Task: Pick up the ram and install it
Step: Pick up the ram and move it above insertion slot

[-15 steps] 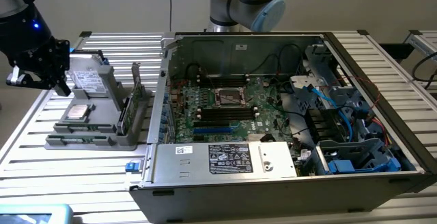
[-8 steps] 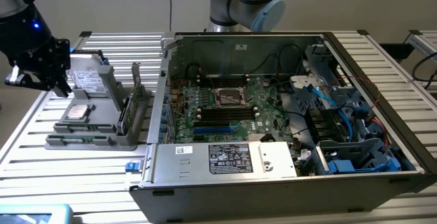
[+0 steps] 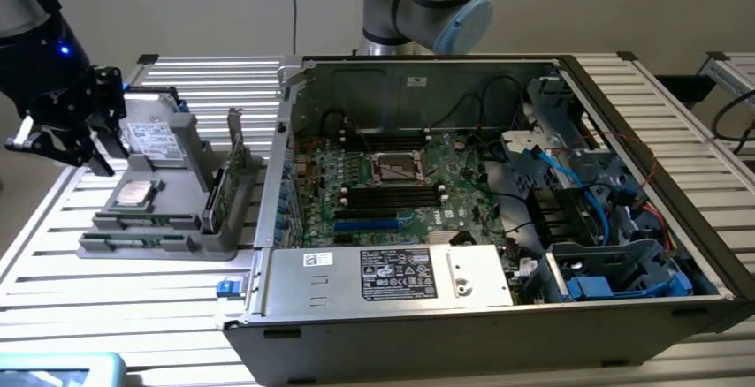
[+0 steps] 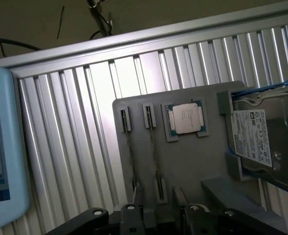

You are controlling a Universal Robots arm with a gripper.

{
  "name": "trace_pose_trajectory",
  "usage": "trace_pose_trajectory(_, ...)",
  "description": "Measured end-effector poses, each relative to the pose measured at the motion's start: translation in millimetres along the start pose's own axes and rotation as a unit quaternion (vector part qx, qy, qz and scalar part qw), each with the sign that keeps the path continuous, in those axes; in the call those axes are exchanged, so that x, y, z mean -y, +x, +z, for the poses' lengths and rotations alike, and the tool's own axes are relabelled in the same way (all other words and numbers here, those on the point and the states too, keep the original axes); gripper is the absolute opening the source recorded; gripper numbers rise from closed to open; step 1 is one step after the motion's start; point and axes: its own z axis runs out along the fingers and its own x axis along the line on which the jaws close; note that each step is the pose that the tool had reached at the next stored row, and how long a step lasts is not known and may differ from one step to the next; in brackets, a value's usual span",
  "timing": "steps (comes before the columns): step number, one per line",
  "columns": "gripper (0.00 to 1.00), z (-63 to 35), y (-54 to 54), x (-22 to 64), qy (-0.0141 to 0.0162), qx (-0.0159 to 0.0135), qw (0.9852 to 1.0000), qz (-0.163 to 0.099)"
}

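Gripper (image 3: 65, 150) (image 4: 158, 218) hangs at 9 o'clock in the exterior view, above the 10 o'clock corner of the grey tray (image 3: 177, 250). Its jaws are part open with nothing between them. The ram (image 3: 141, 221) (image 4: 154, 152) stands edge-up in a tray slot just beside the processor (image 3: 133, 193), clear of the gripper. A hard drive (image 3: 154, 135) rises at the processor's 12 o'clock. An upright card (image 3: 236, 170) and the computer case (image 3: 274, 184) wall off the tray's 3 o'clock side. Bare slatted tabletop (image 3: 118, 290) lies open at its 6 o'clock.
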Motion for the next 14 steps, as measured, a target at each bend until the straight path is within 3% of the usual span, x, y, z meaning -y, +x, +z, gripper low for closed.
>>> trace_pose_trajectory(6,0.36,9.0,3.2,-0.3,-0.001,-0.0001,0.9999,-0.015)
trace_pose_trajectory(11,0.36,15.5,6.5,0.5,-0.0064,-0.0011,0.9995,-0.031)
trace_pose_trajectory(14,0.36,20.5,7.7,0.8,-0.0074,-0.0016,0.9992,-0.039)
